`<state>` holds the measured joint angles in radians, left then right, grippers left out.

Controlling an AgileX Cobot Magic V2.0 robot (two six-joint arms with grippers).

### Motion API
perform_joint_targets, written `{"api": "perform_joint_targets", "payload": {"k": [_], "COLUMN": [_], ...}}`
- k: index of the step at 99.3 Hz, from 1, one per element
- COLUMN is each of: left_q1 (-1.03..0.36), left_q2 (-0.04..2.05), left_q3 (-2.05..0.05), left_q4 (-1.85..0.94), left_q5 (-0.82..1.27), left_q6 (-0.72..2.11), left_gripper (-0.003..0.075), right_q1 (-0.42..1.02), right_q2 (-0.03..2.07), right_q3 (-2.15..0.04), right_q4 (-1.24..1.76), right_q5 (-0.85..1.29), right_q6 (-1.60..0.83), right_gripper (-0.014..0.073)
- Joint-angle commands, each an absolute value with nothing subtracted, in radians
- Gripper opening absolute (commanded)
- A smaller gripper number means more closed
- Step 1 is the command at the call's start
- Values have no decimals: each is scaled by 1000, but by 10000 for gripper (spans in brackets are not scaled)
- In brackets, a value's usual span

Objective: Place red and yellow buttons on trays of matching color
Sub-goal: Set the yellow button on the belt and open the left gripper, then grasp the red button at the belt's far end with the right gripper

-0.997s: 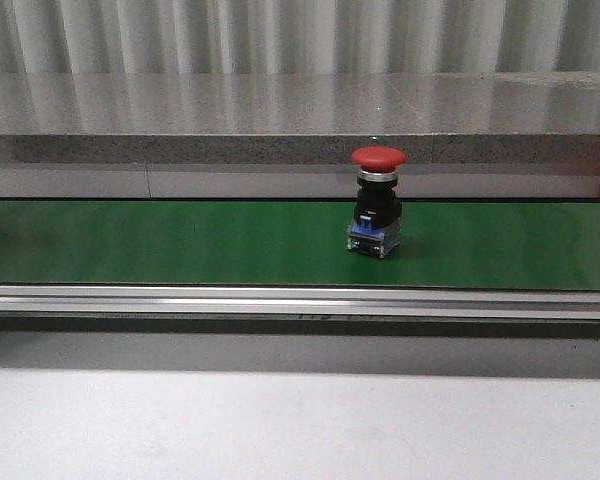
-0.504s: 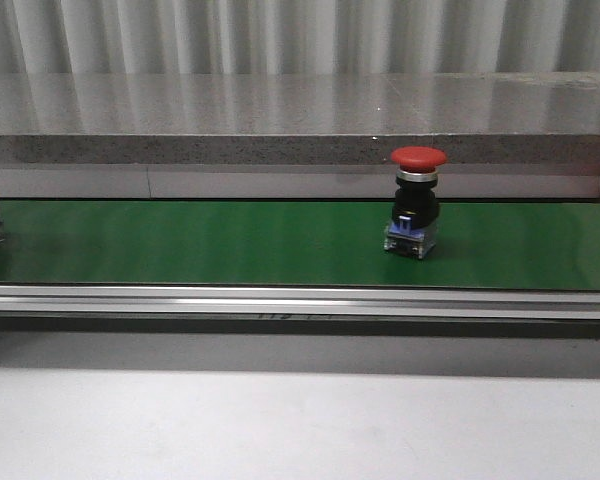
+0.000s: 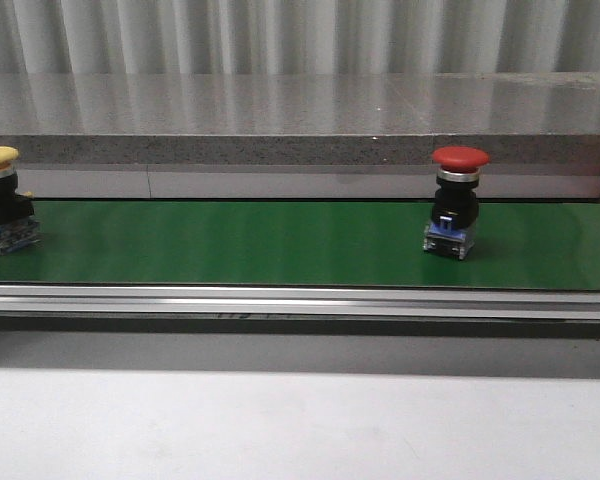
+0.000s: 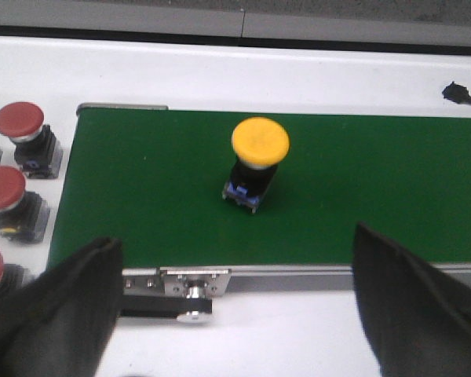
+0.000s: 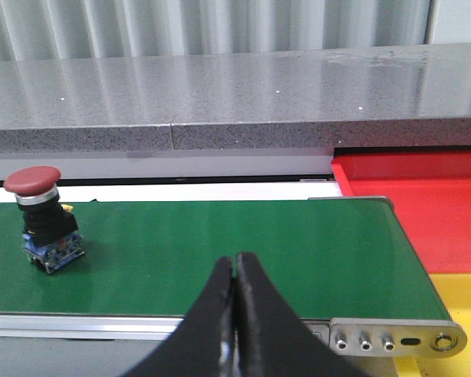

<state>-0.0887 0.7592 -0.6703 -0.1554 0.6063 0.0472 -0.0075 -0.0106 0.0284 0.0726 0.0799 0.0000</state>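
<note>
Left pincer [image 4: 235,314]: spread wide, both fingers [image 4: 55,306] dark and blurred in its wrist view, holding nothing and touching nothing. It hangs over the near edge of the green conveyor belt [image 4: 377,181].

Right pincer [image 5: 235,314]: fingertips pressed together with nothing between them, poised above the belt's near rail [image 5: 392,338].

Yellow button [image 4: 259,161]: upright on the belt, long axis vertical, yellow mushroom cap up, black body and blue base on the belt surface. In the front view it stands at the 9 o'clock edge of the frame [image 3: 2,200]. In the left wrist view it sits between the two fingers and beyond them, well apart from both.

Red button [image 3: 455,215]: upright on the belt, long axis vertical, red cap up, base slightly turned. In the front view it is at about 3 o'clock from frame centre; in the right wrist view it stands well apart from the closed fingertips [image 5: 43,220].

Spare red buttons [image 4: 23,137]: three, on the white table [image 4: 298,71] just beside the belt's end.

Red tray [image 5: 424,204] and yellow tray [image 5: 455,369]: beyond the belt's other end, the two adjoining.

Change from earlier frames: the red button has travelled rightward along the belt; the yellow button has come further into view at the left edge.
</note>
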Motion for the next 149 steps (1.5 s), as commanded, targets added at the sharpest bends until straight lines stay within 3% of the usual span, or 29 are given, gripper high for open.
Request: {"api": "perform_joint_targets", "payload": {"k": [1, 21, 38, 73, 98, 110, 134, 149], "left_q1": [-97, -97, -97, -97, -97, -97, -97, -97], "left_q2": [696, 620, 620, 620, 622, 622, 622, 622], "left_q3": [-635, -573, -573, -572, -572, -572, -572, -572], "left_q4": [-165, -165, -165, -165, -165, -165, -165, -165], "left_q5": [500, 456, 456, 456, 456, 456, 456, 456], "left_q6": [49, 49, 49, 49, 49, 49, 49, 49], "left_gripper": [380, -15, -19, -19, -19, -19, -19, -19], "right_q1": [-8, -8, -8, -8, -8, -8, -8, -8], "right_q2": [-31, -21, 92, 577, 796, 854, 896, 927], "right_q3": [12, -38, -220, -727, -825, -825, -825, -825], "right_q4": [64, 64, 65, 65, 65, 65, 66, 66], "right_q5": [-31, -33, 140, 646, 656, 665, 659, 658], "right_q6": [-6, 0, 0, 0, -6, -6, 0, -6], "right_gripper": [-124, -124, -124, -124, -110, 30, 603, 584]}}
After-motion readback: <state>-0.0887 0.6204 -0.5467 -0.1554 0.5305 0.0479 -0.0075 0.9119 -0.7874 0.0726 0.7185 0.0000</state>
